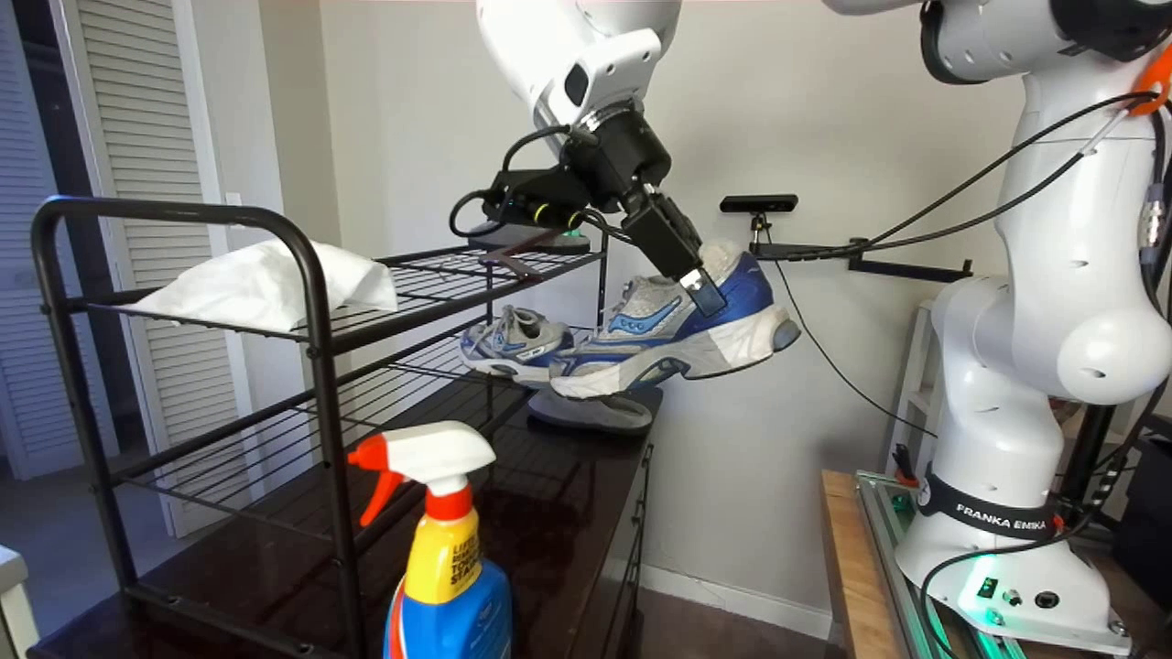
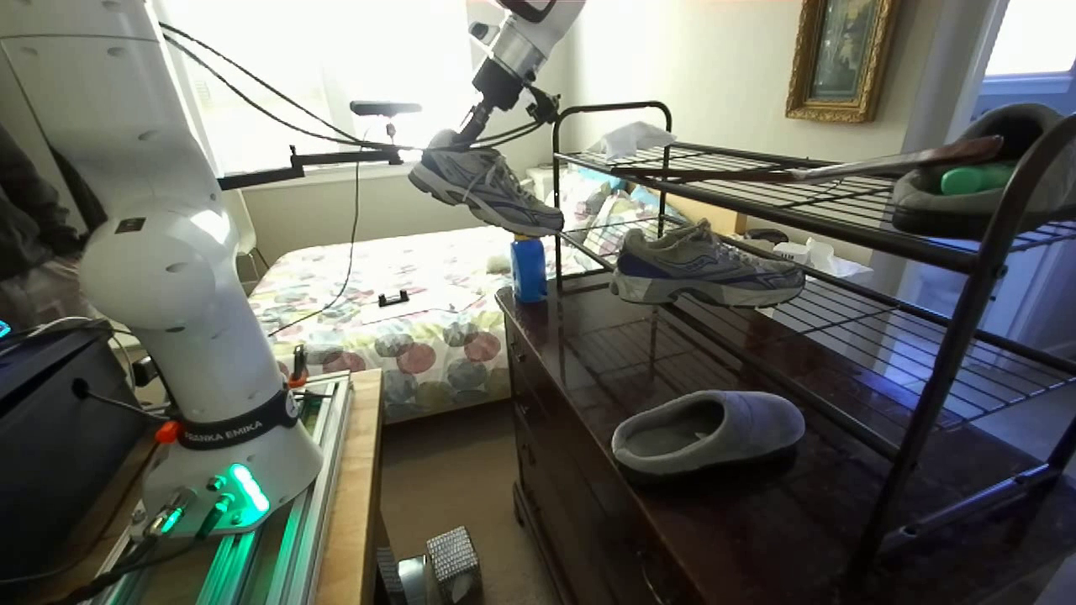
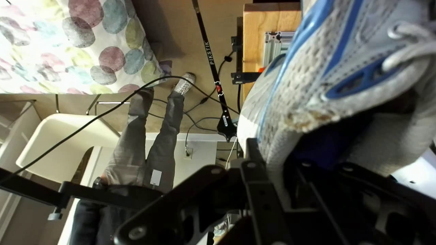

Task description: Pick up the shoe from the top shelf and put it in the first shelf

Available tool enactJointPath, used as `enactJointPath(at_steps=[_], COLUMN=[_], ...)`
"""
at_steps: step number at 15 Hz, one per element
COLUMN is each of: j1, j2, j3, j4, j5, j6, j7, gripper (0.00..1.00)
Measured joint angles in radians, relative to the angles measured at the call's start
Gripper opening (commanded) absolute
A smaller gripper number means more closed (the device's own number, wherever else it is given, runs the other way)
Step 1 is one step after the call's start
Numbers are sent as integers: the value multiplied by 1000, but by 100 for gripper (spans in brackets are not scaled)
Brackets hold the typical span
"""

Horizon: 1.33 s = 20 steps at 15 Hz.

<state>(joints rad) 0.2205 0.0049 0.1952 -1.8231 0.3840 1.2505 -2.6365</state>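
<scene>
Shoe (image 2: pixel 489 189) is hanging from my gripper (image 1: pixel 710 280), which is pinching it at the heel; its long axis is sloping down and away, toe pointing toward the rack (image 1: pixel 165 210). Ahead of the gripper, a second sneaker (image 2: pixel 706 273) is occupying part of the lower tier (image 2: pixel 866 349), likely the target. I'm expecting the top shelf (image 2: pixel 807 213) to be obstructing the gripper during entry.

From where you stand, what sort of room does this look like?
Most likely a bedroom in a home: it has a white bed patterned with multicoloured circles, a dark brown, wooden-looking chest of drawers, and a rectangular, gold-framed picture on the pale wall.
</scene>
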Motion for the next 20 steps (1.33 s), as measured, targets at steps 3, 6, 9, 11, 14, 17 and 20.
enactJointPath(at_steps=[3, 6, 9, 11, 14, 17, 20], j1=[-13, -22, -26, -26, -26, -29, -29], j2=[41, 68, 72, 73, 88, 108, 124], j3=[-4, -4, -4, -3, -3, -3, -3], j4=[43, 84, 101, 97, 87, 65, 48], j5=[-26, -21, -20, -24, -35, -46, -64], j6=[0, 9, 8, 13, 69, 152, 210], j7=[0, 5, 8, 6, -11, -30, -30], gripper=[3, 13, 3, 3, 3, 3, 3])
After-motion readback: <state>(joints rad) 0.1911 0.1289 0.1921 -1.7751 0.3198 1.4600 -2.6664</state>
